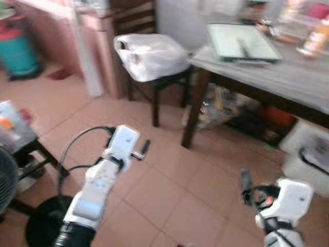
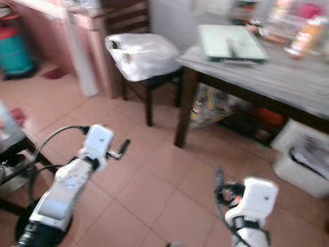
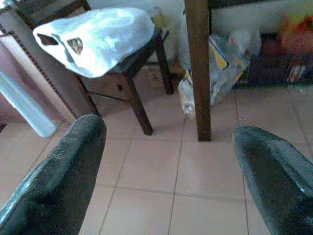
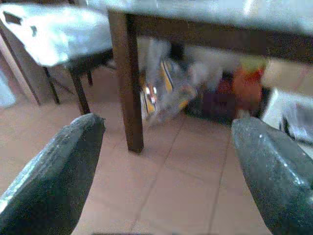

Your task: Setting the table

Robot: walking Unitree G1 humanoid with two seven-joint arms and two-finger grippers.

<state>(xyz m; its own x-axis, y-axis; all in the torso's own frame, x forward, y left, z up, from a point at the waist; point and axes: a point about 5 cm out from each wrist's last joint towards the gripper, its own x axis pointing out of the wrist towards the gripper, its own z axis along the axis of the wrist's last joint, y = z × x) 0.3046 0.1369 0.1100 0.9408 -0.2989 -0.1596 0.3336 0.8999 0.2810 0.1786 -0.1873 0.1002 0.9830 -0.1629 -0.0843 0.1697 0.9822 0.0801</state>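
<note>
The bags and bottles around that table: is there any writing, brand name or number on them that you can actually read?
No text can be read.
White plastic bag on the chair: a dark mark, too blurred to read.
Printed bag under the table: coloured print, no legible letters.
Bottles on the table: blurred, labels unreadable.

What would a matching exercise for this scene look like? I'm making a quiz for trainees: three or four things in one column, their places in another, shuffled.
Things:
1. white plastic bag
2. pale green tray
3. teal gas cylinder
4. white bin

Places:
A. on the wooden table's top
B. on the floor at the robot's far left, beside the pink counter
C. on the dark chair's seat
D. on the floor at the right, below the table's edge

Pairs: 1-C, 2-A, 3-B, 4-D
</note>
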